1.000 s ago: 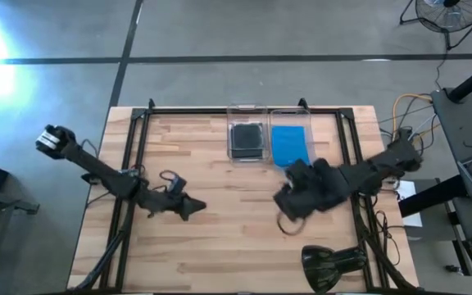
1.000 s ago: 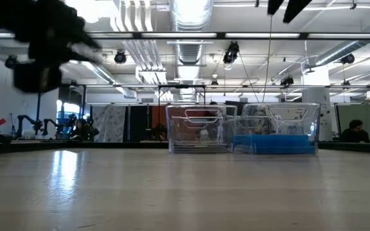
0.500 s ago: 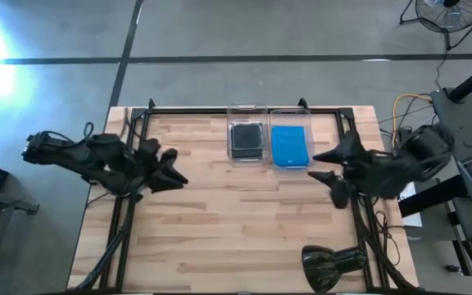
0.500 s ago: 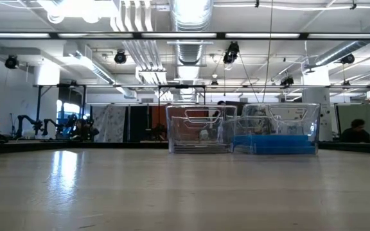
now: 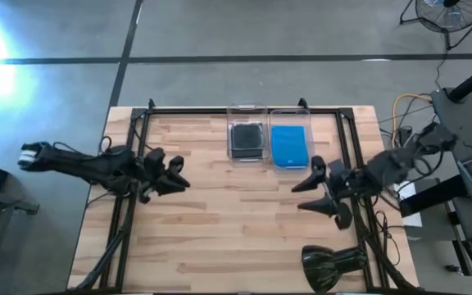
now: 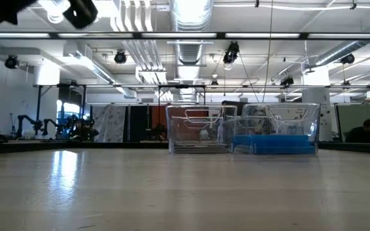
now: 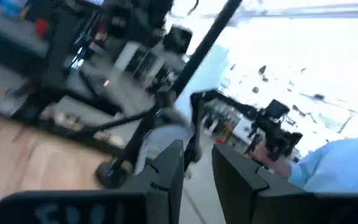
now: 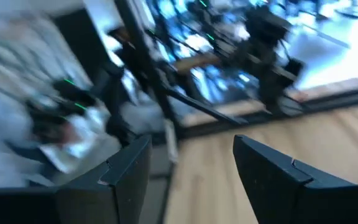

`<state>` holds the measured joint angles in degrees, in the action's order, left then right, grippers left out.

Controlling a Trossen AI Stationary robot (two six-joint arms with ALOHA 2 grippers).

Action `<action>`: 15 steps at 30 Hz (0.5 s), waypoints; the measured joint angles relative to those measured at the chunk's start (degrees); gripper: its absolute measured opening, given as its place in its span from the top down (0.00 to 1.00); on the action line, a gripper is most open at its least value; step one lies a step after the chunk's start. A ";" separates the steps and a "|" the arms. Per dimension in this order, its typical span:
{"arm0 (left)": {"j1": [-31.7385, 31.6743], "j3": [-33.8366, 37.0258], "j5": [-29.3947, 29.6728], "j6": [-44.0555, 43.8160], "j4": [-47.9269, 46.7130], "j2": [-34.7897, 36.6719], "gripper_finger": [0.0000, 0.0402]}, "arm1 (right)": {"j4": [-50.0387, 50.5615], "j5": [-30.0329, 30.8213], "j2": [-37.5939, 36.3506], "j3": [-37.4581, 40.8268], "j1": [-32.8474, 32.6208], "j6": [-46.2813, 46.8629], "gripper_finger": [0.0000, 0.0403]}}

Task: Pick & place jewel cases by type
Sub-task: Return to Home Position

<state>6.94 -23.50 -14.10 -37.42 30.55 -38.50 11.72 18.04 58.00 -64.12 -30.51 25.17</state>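
Observation:
Two clear bins stand side by side at the table's far middle. The left bin [image 5: 247, 140] holds black jewel cases [image 5: 247, 138]. The right bin [image 5: 290, 146] holds bright blue jewel cases [image 5: 289, 147], which show low in that bin in the low view [image 6: 275, 142]. No case lies loose on the wood. My left gripper [image 5: 179, 174] is open and empty above the table's left part, well left of the bins. My right gripper [image 5: 311, 187] is part open and empty, just near of the blue bin. Both show empty in their wrist views [image 7: 199, 168] [image 8: 194, 174].
Black frame rails [image 5: 138, 156] run along the table's left, right and far edges. A dark round lamp-like object [image 5: 333, 260] sits at the near right corner. A person [image 6: 368, 131] sits in the room beyond, and a light blue sleeve [image 7: 347, 171] shows in the left wrist view.
My left gripper has risen higher above the wood and gone toward the far and left edges, then drifted slightly back right. My right gripper has swung from the table's near middle toward the right and far edges, then come back a little toward the near edge. The cases have stayed in their bins.

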 joint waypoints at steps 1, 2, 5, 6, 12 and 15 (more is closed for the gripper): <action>-2.30 0.93 -2.11 -0.67 -0.83 0.99 0.83 | -3.65 -2.82 -1.88 3.52 1.80 0.09 0.45; -5.02 1.60 -4.37 -1.31 -2.77 2.10 0.83 | -6.06 -5.19 -3.88 6.46 3.78 0.42 0.45; -14.20 2.37 -13.30 -2.82 -6.35 5.88 0.83 | -8.56 -7.44 -10.94 13.34 8.71 0.50 0.45; -17.19 2.75 -16.26 -3.19 -7.04 7.37 0.83 | -9.43 -7.34 -13.37 15.36 10.03 -0.11 0.45; -24.86 6.51 -18.59 -3.66 -9.12 14.08 0.83 | -15.67 -2.26 -23.12 27.77 12.53 -4.36 0.45; -24.69 10.30 -17.06 -3.04 -9.44 15.98 0.83 | -20.48 -0.54 -24.81 34.44 12.62 -5.88 0.45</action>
<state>-17.74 -13.20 -31.16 -40.45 21.12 -22.53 -8.76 17.49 33.19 -29.68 -17.89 19.29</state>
